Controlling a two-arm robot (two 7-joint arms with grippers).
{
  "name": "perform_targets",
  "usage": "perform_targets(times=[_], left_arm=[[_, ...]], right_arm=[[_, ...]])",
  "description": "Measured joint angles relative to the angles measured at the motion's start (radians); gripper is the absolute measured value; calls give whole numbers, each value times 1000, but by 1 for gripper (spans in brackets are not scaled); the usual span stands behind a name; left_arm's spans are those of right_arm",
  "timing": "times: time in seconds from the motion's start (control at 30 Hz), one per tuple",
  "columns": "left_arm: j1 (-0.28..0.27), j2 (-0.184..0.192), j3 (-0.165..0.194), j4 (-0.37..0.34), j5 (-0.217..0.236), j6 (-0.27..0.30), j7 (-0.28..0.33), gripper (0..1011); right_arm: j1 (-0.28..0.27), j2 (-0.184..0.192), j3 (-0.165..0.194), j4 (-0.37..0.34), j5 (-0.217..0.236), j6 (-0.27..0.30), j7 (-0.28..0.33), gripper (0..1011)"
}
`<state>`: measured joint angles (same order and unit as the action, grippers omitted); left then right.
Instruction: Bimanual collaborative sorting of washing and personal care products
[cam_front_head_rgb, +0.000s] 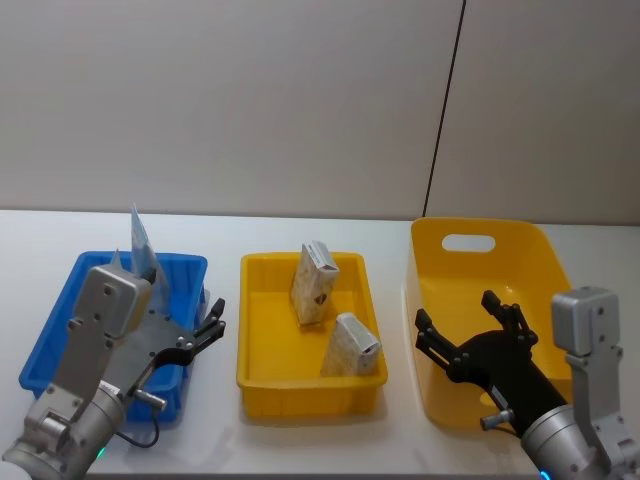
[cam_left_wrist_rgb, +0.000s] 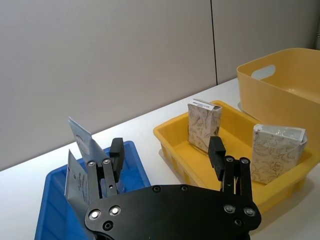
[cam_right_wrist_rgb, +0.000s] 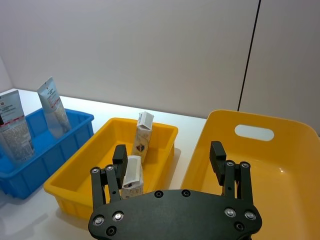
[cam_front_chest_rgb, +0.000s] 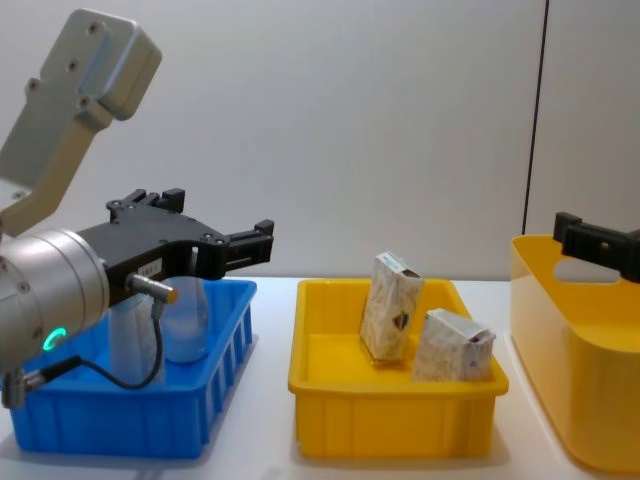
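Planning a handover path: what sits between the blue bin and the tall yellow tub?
A shallow yellow tray, holding a rear beige packet and a front beige packet; the head view shows it.

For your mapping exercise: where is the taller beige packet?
Head view: the taller beige packet stands in the centre yellow tray, just behind the shorter packet.

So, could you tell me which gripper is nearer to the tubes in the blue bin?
Left. The left gripper hovers open above the blue bin, close to the tubes. The right gripper, also open, is at the large yellow bin, beyond the middle yellow tray.
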<state>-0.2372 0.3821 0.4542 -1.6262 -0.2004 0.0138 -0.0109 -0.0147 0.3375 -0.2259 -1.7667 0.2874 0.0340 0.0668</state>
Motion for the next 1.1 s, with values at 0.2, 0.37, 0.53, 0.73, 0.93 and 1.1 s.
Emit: perform_targets(times=[0.2, 0.37, 0.53, 0.73, 0.93, 1.1], left_arm=[[0, 0, 0, 0, 0, 0, 0, 1001], [0, 0, 0, 0, 0, 0, 0, 1002], [0, 0, 0, 0, 0, 0, 0, 1001], [0, 0, 0, 0, 0, 0, 0, 1002], [0, 0, 0, 0, 0, 0, 0, 1001], [0, 0, 0, 0, 0, 0, 0, 1001]], right_arm=[[0, 0, 0, 0, 0, 0, 0, 1004], [0, 0, 0, 0, 0, 0, 0, 1004], [0, 0, 0, 0, 0, 0, 0, 1004], [0, 0, 0, 0, 0, 0, 0, 1004], [3, -4, -1, 2, 0, 5, 0, 1004], [14, -15, -8, 6, 2, 31, 1, 1004]])
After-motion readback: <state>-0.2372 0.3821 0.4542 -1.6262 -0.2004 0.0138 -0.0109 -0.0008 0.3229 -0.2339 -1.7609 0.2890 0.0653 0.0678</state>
